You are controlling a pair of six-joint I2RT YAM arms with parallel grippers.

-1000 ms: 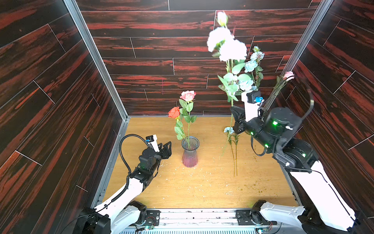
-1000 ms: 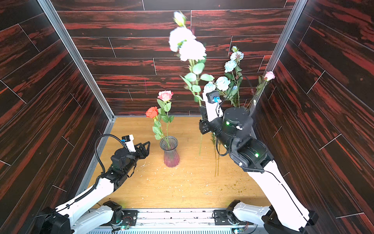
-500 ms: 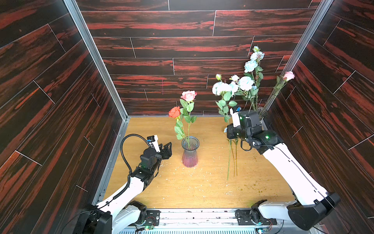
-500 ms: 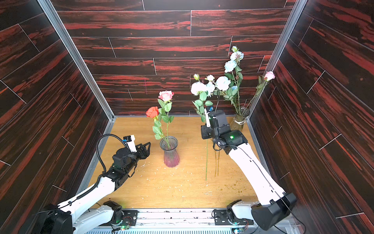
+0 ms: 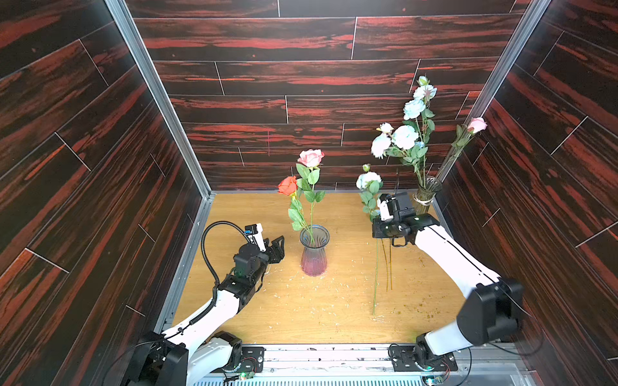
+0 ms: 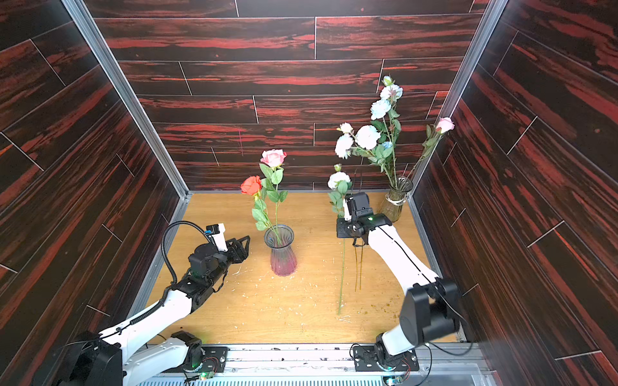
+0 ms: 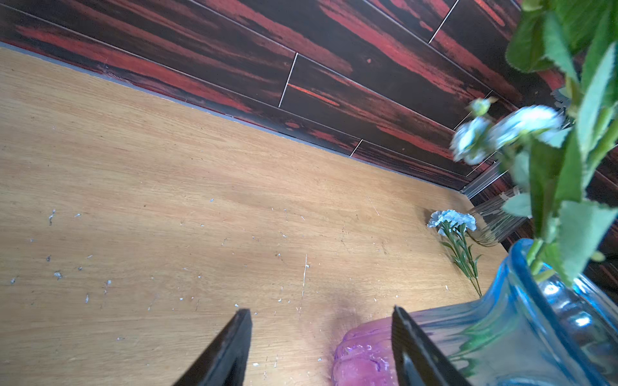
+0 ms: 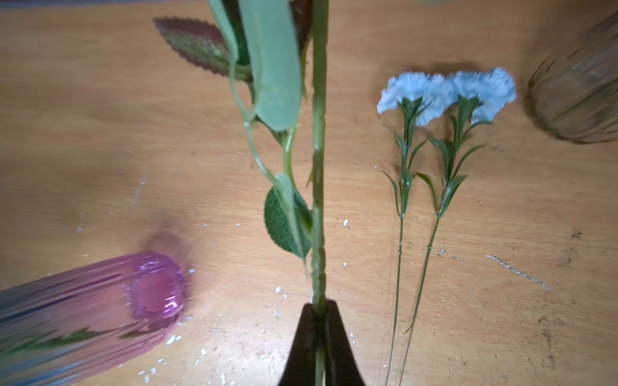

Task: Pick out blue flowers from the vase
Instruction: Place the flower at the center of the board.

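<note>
Wooden table (image 5: 267, 317) walled by dark red panels (image 5: 301, 83): right gripper (image 8: 319, 305), clenched on the stem of a blue spray (image 8: 318, 200), holds it low beside two blue flowers (image 8: 448, 93) lying flat, likely to lay down and release next; left gripper (image 5: 278, 248) gapes empty near the pink vase (image 5: 313, 257).

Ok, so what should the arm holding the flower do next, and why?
Probably lower the held spray onto the table beside the two blue flowers lying there, then let go. The right gripper is shut on its stem, and it is already clear of the pink vase, which holds only the roses.
</note>
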